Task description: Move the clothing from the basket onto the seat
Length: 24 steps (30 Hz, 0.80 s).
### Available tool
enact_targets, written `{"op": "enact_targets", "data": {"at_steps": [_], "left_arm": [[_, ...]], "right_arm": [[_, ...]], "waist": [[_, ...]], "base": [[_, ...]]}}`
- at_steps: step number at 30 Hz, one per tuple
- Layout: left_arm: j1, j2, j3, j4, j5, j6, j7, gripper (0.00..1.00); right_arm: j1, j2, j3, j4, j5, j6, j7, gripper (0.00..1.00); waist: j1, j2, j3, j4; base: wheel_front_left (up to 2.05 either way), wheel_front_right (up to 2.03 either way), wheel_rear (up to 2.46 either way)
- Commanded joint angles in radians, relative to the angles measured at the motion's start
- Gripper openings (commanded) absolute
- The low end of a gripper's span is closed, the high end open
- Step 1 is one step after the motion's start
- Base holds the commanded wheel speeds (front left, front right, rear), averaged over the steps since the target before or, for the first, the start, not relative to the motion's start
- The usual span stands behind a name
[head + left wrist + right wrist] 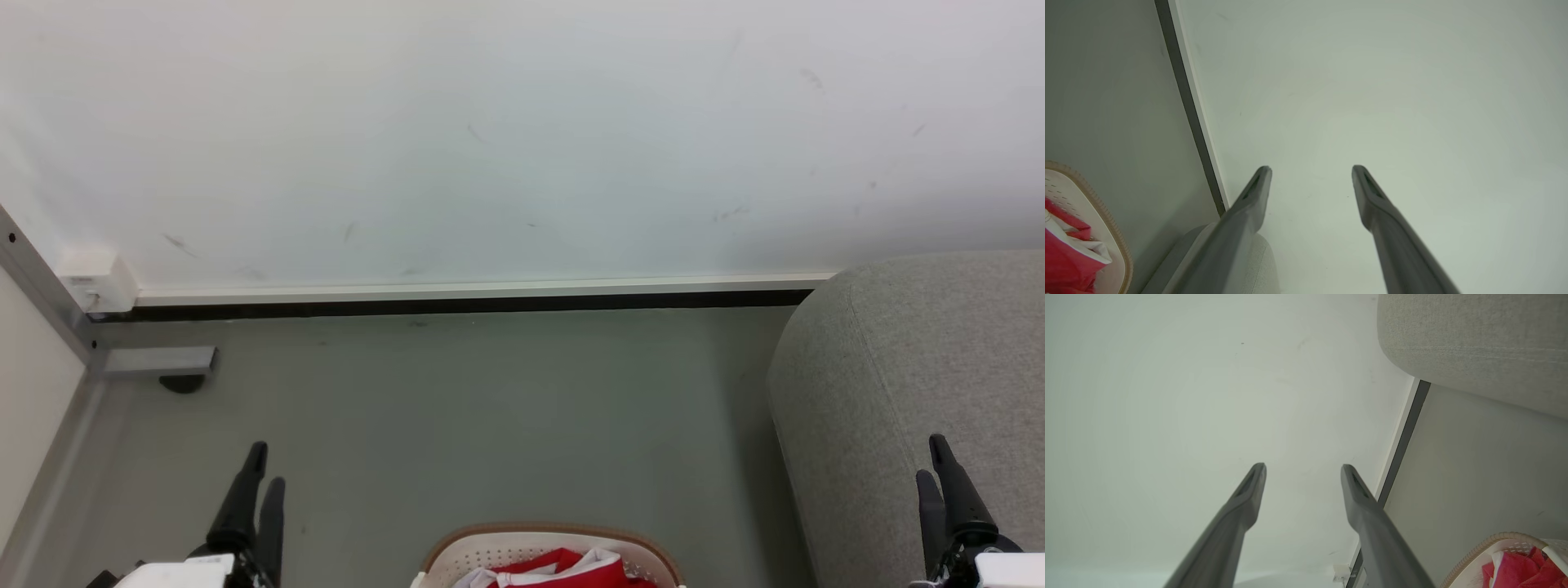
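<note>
Grey floor (490, 408), basket (549, 529) of clothing (563, 572) cut off below, left fingers (1388, 228) apart, right fingers (1372, 522) apart.

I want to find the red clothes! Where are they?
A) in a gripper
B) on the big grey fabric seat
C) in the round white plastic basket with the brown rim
C: the bright red fabric clothing lies in the rounded white plastic basket, apart from the large grey woven seat.

Red-and-white clothing (563, 569), grey seat (906, 367)
</note>
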Motion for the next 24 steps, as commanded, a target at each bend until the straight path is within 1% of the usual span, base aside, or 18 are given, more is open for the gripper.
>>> {"op": "enact_targets", "data": {"at_steps": [1, 5, 6, 7, 8, 10, 11, 18, 24], "left_arm": [[-0.017, 0.005, -0.008, -0.017, 0.006, -0.002, -0.01, 1.0], [-0.015, 0.005, -0.022, -0.016, 0.024, -0.002, -0.031, 1.0], [-0.014, 0.005, -0.027, -0.016, 0.041, 0.0, -0.04, 1.0], [-0.014, 0.005, -0.027, -0.016, 0.041, 0.0, -0.04, 1.0], [-0.014, 0.006, -0.031, -0.016, 0.063, 0.003, -0.05, 1.0], [-0.013, 0.006, -0.036, -0.017, 0.09, 0.006, -0.059, 1.0], [-0.013, 0.006, -0.036, -0.017, 0.09, 0.006, -0.059, 1.0], [-0.006, 0.007, -0.055, -0.028, 0.21, 0.024, -0.091, 1.0], [0.001, 0.007, -0.072, -0.044, 0.358, 0.037, -0.115, 1.0]], "right_arm": [[-0.018, -0.005, -0.017, -0.013, -0.02, 0.0, -0.006, 1.0], [-0.014, 0.008, -0.034, -0.012, -0.099, 0.0, -0.012, 1.0], [-0.011, 0.015, -0.039, -0.015, -0.154, 0.0, -0.015, 1.0], [-0.011, 0.015, -0.039, -0.015, -0.154, 0.0, -0.015, 1.0], [-0.008, 0.021, -0.044, -0.018, -0.199, 0.0, -0.018, 1.0], [-0.005, 0.027, -0.05, -0.023, -0.247, 0.0, -0.02, 1.0], [-0.005, 0.027, -0.05, -0.023, -0.247, 0.0, -0.02, 1.0], [0.008, 0.041, -0.051, -0.044, -0.475, 0.0, -0.029, 1.0], [0.011, 0.056, -0.058, -0.055, -0.642, 0.0, -0.037, 1.0]], "waist": [[0.0, 0.0, 0.0, 0.0], [0.0, 0.0, 0.0, 0.0], [0.0, 0.0, 0.001, -0.001], [0.0, 0.0, 0.001, -0.001], [0.0, 0.0, 0.001, -0.001], [0.0, 0.0, 0.001, -0.002], [0.0, 0.0, 0.001, -0.002], [0.0, 0.0, 0.002, -0.006], [0.0, 0.0, 0.003, -0.012]], "base": [[0.0, 0.0, 0.0], [0.0, 0.0, 0.0], [0.0, 0.0, 0.0], [0.0, 0.0, 0.0], [0.0, 0.0, 0.0], [0.0, 0.0, 0.0], [0.0, 0.0, 0.0], [0.0, 0.0, 0.0], [0.0, 0.0, 0.0]]}}
